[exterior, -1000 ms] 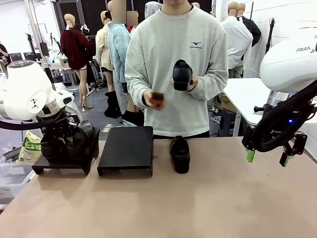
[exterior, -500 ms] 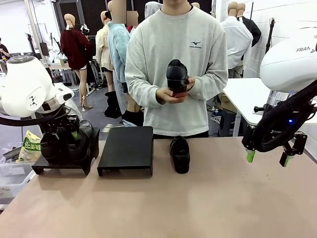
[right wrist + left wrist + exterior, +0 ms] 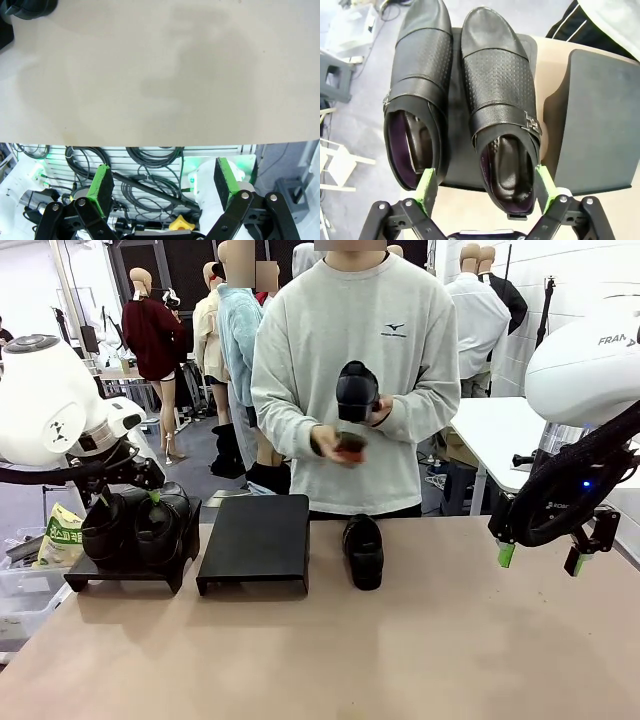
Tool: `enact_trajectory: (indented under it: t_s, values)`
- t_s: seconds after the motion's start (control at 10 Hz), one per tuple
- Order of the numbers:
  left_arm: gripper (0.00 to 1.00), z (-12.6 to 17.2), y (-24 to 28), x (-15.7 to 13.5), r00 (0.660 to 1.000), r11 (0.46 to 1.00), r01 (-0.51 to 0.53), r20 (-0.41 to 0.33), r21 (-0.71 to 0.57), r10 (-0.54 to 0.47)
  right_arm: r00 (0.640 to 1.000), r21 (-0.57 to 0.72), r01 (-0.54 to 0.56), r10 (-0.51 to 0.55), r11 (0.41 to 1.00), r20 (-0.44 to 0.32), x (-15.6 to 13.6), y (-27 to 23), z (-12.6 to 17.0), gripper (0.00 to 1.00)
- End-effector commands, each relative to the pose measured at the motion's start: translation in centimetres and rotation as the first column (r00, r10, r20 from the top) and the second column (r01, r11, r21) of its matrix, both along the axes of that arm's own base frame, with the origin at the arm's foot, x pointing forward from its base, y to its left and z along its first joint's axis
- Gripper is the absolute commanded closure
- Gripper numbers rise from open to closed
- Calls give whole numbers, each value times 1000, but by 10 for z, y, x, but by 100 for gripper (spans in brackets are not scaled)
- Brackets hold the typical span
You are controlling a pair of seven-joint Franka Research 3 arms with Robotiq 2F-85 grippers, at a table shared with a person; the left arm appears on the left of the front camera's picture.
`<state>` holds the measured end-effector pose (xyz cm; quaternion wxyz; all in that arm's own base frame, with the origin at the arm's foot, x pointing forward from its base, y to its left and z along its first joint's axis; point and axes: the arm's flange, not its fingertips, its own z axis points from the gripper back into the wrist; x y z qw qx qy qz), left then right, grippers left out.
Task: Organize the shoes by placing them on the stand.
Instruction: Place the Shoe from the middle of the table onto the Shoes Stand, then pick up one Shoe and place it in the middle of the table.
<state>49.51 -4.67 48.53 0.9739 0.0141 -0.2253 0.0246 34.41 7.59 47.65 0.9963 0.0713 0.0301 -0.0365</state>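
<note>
Two black shoes sit side by side on the left stand. In the left wrist view they are the left shoe and the right shoe, toes pointing away. My left gripper hovers open just above their heels, green pads apart, holding nothing. A third shoe lies on the table beside the bare second stand. The person holds a fourth shoe at chest height. My right gripper hangs open over the table's right edge.
The person's other hand holds a small brown block under the raised shoe. The tan table has wide free room in front. A dark shoe's edge shows in the corner of the right wrist view. Cables lie below the table edge.
My left gripper has opened, let go of the shoe on the left stand and risen slightly. The person brought the brown block under the held shoe. The right arm stayed still.
</note>
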Motion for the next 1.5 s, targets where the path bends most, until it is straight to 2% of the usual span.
enact_trajectory:
  t_s: [0.0,1.1,1.2,1.4]
  values:
    - [0,-3,0,1,1000,1000,2,-4,2,-2,1000,20,-2,2,1000,10,3,3,0,0]
    - [0,-3,0,1,1000,1000,1,-6,0,-1,1000,20,-2,2,1000,10,3,3,0,0]
    - [0,12,-27,-15,994,993,113,-8,-20,-113,1000,20,-2,2,1000,10,3,3,0,0]
    - [0,41,-55,-44,968,968,240,-57,-78,-244,1000,20,-2,2,1000,10,3,3,0,0]
